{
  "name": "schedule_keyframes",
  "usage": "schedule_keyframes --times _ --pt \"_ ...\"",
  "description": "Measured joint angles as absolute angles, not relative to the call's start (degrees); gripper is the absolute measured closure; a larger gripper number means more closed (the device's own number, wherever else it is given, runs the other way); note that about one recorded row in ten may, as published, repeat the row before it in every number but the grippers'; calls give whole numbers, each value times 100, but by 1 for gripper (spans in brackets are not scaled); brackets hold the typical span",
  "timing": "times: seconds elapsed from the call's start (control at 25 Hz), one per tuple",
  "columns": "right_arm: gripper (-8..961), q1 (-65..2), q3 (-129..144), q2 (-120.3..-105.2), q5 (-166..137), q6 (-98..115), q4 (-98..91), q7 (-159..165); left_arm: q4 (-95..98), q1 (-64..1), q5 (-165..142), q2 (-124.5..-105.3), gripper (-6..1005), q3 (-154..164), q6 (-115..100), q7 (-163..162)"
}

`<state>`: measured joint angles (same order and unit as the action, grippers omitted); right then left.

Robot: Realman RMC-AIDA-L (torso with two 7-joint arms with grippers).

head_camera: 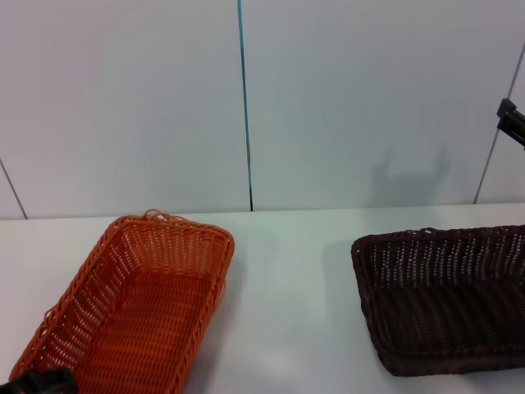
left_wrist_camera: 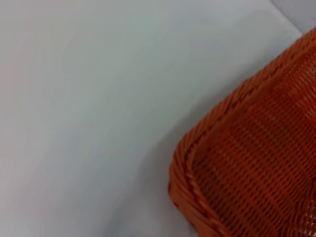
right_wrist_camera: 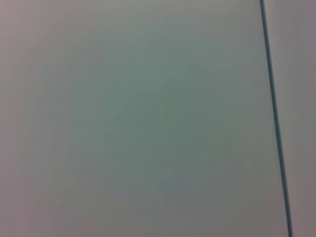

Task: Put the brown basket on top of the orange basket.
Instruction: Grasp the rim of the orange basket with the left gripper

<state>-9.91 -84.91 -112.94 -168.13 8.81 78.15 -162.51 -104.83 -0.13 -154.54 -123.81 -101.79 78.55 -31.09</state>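
The orange basket lies on the white table at the front left, empty. A corner of the orange basket also fills part of the left wrist view. The brown basket sits on the table at the right, empty, apart from the orange one. A dark part of my left arm shows at the bottom left corner, by the orange basket's near end. A dark piece of my right arm shows at the right edge, raised above the brown basket. The right wrist view holds only wall.
The white table has an open strip between the two baskets. A pale wall with a thin dark seam stands behind the table.
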Motion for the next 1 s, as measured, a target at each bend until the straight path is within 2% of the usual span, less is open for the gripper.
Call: schedule_keyframes --times 0.68,1.0 --pt "32 -913 -8463 -11344 -16813 931 7863 -16251 -8774 -979 -15432 -12366 88 -10107 7082 -2775" --pt "32 -846 -8455 -11354 -16813 943 8019 -16251 -8065 -1304 -15454 -12348 167 -10332 6888 -2505"
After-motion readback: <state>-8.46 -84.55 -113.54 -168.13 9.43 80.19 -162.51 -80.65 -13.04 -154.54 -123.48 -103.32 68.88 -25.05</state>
